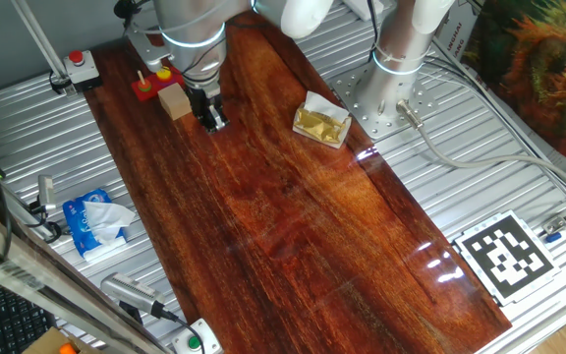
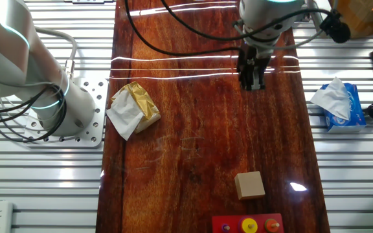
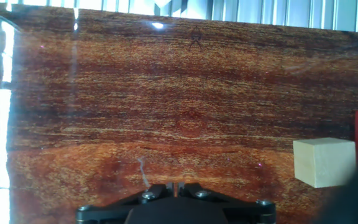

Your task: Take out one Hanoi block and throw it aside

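The Hanoi block, a small yellow disc (image 1: 165,73), sits on the red peg base (image 1: 151,88) at the far end of the wooden board; it also shows in the other fixed view (image 2: 249,225) beside a small red disc (image 2: 272,226). A tan wooden cube (image 1: 175,101) stands next to the base. My gripper (image 1: 211,118) hangs high over the board, well away from the cube, with its jaws shut and nothing between them. In the hand view the gripper (image 3: 174,186) points at bare wood, with the cube (image 3: 324,162) at the right and the yellow disc out of view.
A crumpled gold-and-white wrapper (image 1: 322,121) lies on the board's right side. A blue tissue pack (image 1: 96,221) lies on the metal table at the left. A red button box (image 1: 82,64) and a black-and-white marker (image 1: 504,254) sit off the board. The arm's base (image 1: 401,59) stands to the right.
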You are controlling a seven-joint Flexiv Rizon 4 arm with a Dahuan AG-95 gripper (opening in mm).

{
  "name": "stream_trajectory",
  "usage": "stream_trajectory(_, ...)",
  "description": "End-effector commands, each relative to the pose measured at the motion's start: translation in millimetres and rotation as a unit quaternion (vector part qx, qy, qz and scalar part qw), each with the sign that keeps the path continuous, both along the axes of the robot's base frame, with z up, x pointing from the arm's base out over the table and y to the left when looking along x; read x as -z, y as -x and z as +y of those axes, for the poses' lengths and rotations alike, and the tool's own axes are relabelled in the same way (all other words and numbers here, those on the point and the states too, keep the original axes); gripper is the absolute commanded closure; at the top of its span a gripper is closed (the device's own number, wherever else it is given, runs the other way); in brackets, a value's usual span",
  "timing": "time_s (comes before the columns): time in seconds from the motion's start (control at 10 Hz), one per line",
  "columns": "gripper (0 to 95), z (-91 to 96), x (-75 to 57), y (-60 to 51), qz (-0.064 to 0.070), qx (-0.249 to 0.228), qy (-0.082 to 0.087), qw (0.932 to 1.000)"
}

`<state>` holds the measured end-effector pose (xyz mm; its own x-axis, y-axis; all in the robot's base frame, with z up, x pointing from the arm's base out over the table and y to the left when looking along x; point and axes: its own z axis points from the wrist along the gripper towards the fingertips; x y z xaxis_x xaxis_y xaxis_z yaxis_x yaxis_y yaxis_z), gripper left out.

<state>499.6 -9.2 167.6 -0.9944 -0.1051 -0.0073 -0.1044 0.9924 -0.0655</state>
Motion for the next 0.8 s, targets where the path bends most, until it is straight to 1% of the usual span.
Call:
stream_trajectory(0.1,95.0,-19.7,7.4,2.1,-0.001,-0.012,-0.003,0.9999)
stream_trajectory(0.2,95.0,-37.2,10.4,4.0,-0.001,-0.023,-0.001,0.9997)
stream_trajectory(0.3,95.0,-59.2,10.8,3.1,0.000,-0.033,-0.004,0.9994)
stream_trajectory(0.4,95.0,-73.1,9.9,2.3,0.000,-0.041,-0.003,0.9991)
stream_trajectory(0.5,95.0,-107.4,6.7,-1.0,0.001,-0.055,-0.008,0.9985)
stream_trajectory(0.6,95.0,-146.7,2.0,-4.7,0.001,-0.068,-0.010,0.9977)
stream_trajectory(0.7,95.0,-168.4,0.4,-7.5,0.002,-0.077,-0.010,0.9970)
stream_trajectory(0.8,95.0,-217.0,-2.0,-14.9,0.003,-0.099,-0.014,0.9950)
